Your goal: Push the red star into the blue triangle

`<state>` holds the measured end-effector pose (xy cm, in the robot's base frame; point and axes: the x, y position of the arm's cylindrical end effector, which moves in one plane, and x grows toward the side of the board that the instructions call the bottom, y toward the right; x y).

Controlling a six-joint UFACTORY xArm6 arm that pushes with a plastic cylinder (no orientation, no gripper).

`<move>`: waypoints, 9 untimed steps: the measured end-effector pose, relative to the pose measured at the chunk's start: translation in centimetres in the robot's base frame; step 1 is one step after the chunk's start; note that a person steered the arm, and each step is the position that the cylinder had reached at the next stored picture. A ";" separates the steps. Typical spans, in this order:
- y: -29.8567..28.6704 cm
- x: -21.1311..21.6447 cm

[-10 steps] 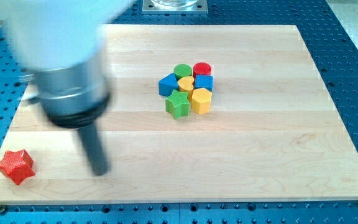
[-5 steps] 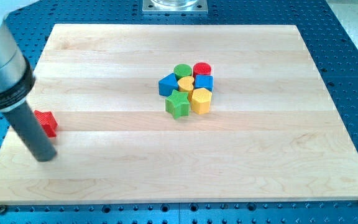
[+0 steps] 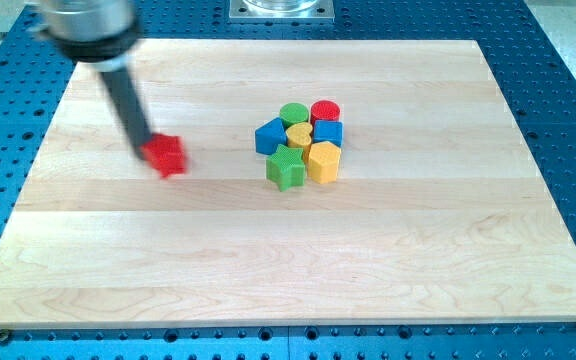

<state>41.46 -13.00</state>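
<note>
My tip [image 3: 143, 150] (a bare rod, no jaws) touches the red star [image 3: 166, 156] at its 9 o'clock; next, push toward 3 o'clock into the blue triangle [image 3: 268, 136].

No readable text or markings.

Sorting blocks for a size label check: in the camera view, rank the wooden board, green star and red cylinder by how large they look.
1. wooden board, by far the largest.
2. green star.
3. red cylinder, partly hidden behind neighbours and farther back, so its smaller look is unsure.
</note>
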 end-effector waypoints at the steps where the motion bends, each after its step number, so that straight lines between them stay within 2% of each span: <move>1: -4.8 0.7; 2: -0.3 5.1; 3: 5.0 2.9; 5: 3.2 0.9; 6: 2.3 -1.4; 7: 5.4 -0.8; 9: 7.2 -0.6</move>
